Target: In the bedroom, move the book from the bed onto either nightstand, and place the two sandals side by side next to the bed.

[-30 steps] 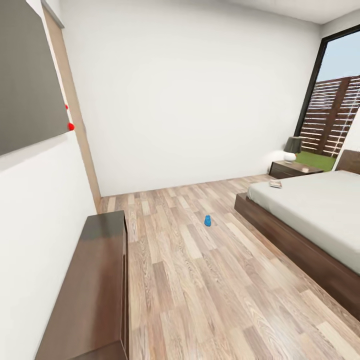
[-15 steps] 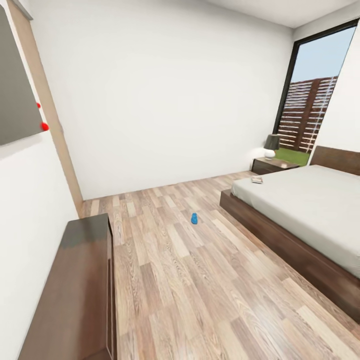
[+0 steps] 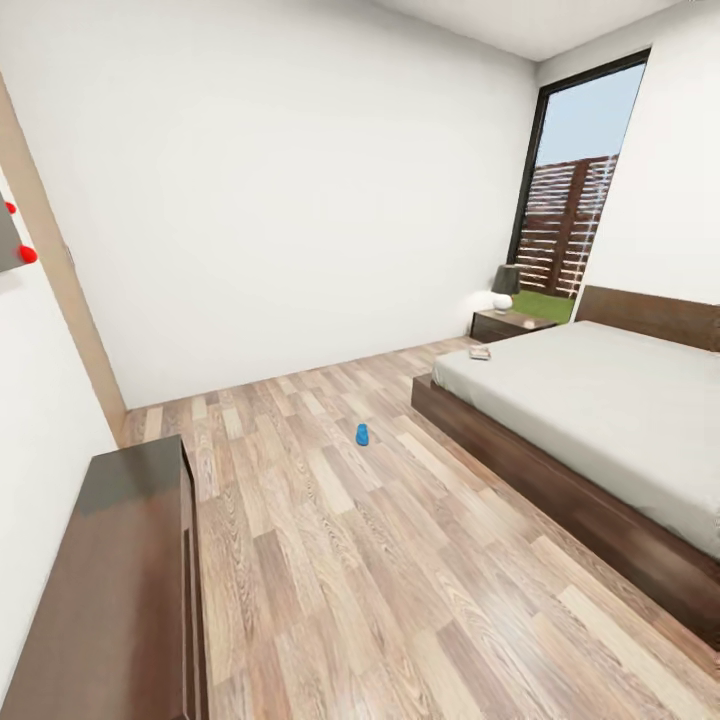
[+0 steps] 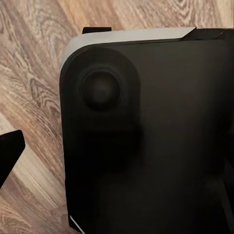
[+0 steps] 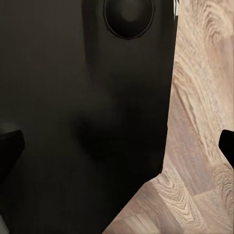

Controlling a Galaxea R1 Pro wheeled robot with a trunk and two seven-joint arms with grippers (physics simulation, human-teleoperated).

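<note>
One blue sandal [image 3: 362, 434] lies on the wood floor in the head view, alone, a little off the bed's foot corner. The bed [image 3: 610, 400] with its pale mattress and dark frame runs along the right. The book [image 3: 480, 353] rests flat on the mattress corner nearest the far wall. Beyond it stands a dark nightstand [image 3: 505, 324] carrying a lamp. My left gripper [image 4: 117, 156] and right gripper [image 5: 117, 146] hang over my dark base and the floor. Their fingertips [image 5: 9, 146] sit wide apart with nothing between them.
A long dark wooden cabinet [image 3: 110, 590] runs along the left wall, close by. A tall dark-framed window [image 3: 570, 210] is in the far right corner, and a wooden door edge [image 3: 60, 300] is at the left. Bare plank floor [image 3: 400, 560] lies between cabinet and bed.
The head camera has swung to the right, so the whole picture has slid left and more of the bed and headboard shows. The sandal and book lie where they were.
</note>
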